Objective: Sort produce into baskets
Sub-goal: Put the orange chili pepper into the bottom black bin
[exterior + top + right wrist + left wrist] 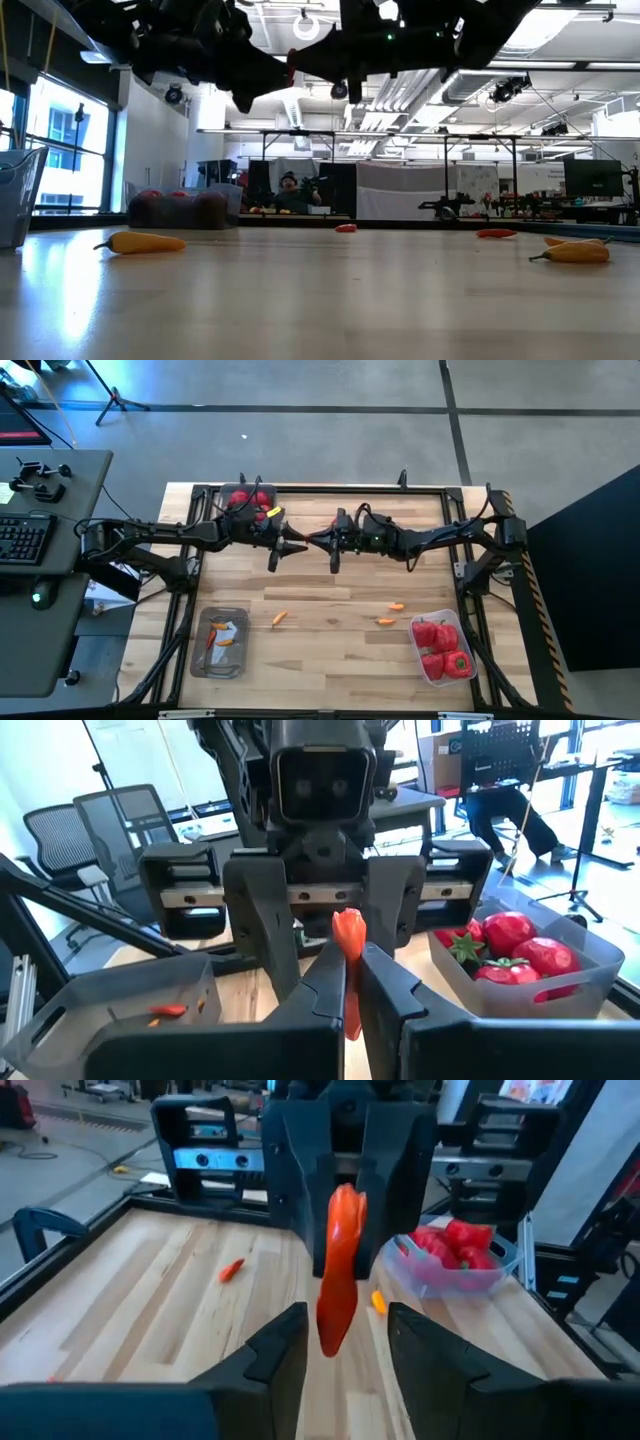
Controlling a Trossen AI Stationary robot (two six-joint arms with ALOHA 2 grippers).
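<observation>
My right gripper (355, 982) is shut on a slim red pepper (348, 935) above the middle of the table (318, 542). My left gripper (345, 1348) faces it, open, with one finger on either side of the pepper's lower part (335, 1320) and not touching it. A basket with round red fruits (250, 502) stands at the far left. A basket with slim pieces (222, 643) stands near left. A basket with bell peppers (443, 648) stands near right. Slim orange pieces (279, 618) (397, 606) (385, 621) lie loose on the table. My right gripper pinches the slim red pepper between its two fingers (325, 985). The fingers come level from the table's right side and lie across the pepper. Its upper end (348, 920) sticks up past them. The pepper is lifted clear of the table, roughly upright, its lower end (330, 1342) hanging free.
The two arms meet nose to nose over the table's middle. In the low view, loose pieces (145, 242) (575, 252) (345, 228) (497, 233) lie on the boards under and around them. A desk with a keyboard (25, 540) stands off the table's left side.
</observation>
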